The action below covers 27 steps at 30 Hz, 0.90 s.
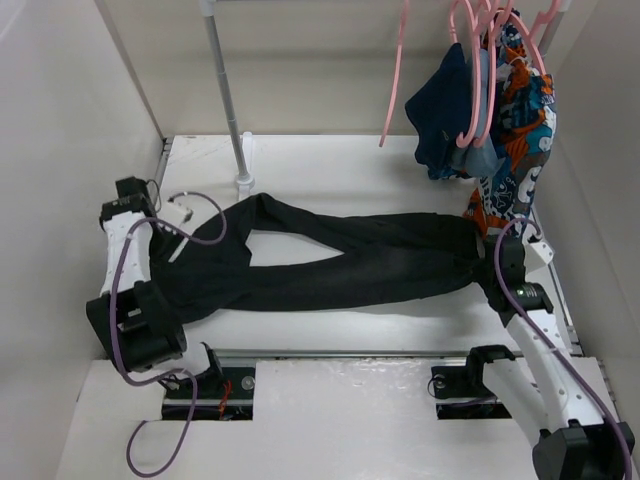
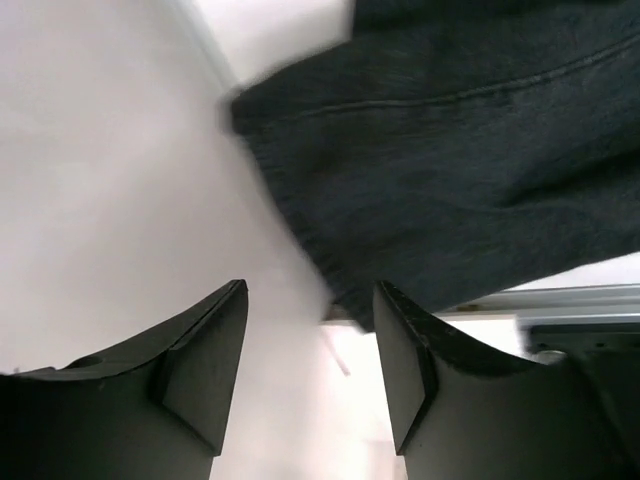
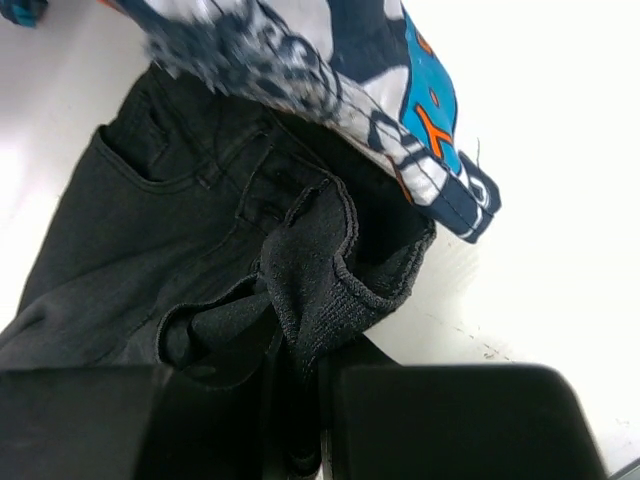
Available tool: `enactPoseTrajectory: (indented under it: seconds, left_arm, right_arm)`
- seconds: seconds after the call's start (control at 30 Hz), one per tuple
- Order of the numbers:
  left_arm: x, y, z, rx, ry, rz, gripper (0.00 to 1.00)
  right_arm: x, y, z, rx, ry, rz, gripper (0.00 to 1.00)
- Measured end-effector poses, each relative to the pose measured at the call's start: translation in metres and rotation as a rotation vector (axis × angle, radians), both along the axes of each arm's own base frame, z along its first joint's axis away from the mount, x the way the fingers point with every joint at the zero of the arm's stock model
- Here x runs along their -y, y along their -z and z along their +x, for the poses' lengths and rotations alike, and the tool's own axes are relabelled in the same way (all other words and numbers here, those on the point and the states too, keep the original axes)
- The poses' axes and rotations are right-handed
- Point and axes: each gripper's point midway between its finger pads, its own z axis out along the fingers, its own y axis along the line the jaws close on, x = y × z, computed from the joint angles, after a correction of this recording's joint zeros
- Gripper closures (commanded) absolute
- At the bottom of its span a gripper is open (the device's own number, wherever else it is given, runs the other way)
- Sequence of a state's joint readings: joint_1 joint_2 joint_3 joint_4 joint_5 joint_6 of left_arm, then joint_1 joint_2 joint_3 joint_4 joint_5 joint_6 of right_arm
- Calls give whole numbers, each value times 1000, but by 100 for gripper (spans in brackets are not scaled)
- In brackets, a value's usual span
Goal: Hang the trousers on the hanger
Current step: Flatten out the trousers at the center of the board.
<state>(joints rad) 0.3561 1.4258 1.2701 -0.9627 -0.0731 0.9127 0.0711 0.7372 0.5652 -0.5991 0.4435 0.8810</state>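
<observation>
— What do we grip?
— Our right gripper is clamped on the trousers at the waistband. Our left gripper has its jaws apart, just beside a leg end.
— Where do the trousers lie?
— Flat across the table, legs pointing left.
— The hanger?
— It hangs bare at the back, left of the patterned garment.

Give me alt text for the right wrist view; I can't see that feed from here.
The right gripper is shut on a bunched fold at the waist of the black trousers. The rest of the trousers lies on the white table, with a blue, orange and white patterned garment overlapping them at the top of the picture.
</observation>
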Motion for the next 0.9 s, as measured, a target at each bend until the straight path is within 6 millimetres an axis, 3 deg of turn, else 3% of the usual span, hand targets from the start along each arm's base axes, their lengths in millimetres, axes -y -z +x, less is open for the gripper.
enactPoseTrajectory:
  seconds: [0.07,0.2,0.27,0.3,0.33,0.43,0.47,0.57,0.67,0.83,0.9]
  left_arm:
    - [1,36,-15,-72,-28,-3,50]
    - [-1,123,-84,-345,-88,2,50]
    - [-9,139,-116,-455,-130,30,51]
    - [-15,139,-124,-475,-155,44,51]
    - [-23,139,-127,-473,-185,59,51]
    - [-41,137,-134,-464,-259,93,53]
    - [-46,137,-135,-460,-269,103,53]
    - [-49,136,-131,-435,-265,86,50]
    - [-47,126,-110,-352,-238,16,49]
    - [-42,70,-34,-50,-158,-50,43]
    - [-24,42,0,81,-92,-89,40]
  right_arm:
    - [2,-4,1,8,2,-11,100]
    - [8,-13,-2,11,23,-39,100]
    - [14,-23,-6,20,43,-58,100]
    - [18,-29,-8,28,59,-73,92]
    - [19,-38,-9,51,66,-76,77]
    - [27,-58,-17,107,111,-95,27]
    - [33,-65,-19,127,138,-111,24]
    - [45,-84,-27,152,187,-157,20]
    - [52,-103,-24,128,175,-230,20]
    - [51,-127,-1,69,66,-344,26]
    - [41,-126,12,55,-9,-369,26]
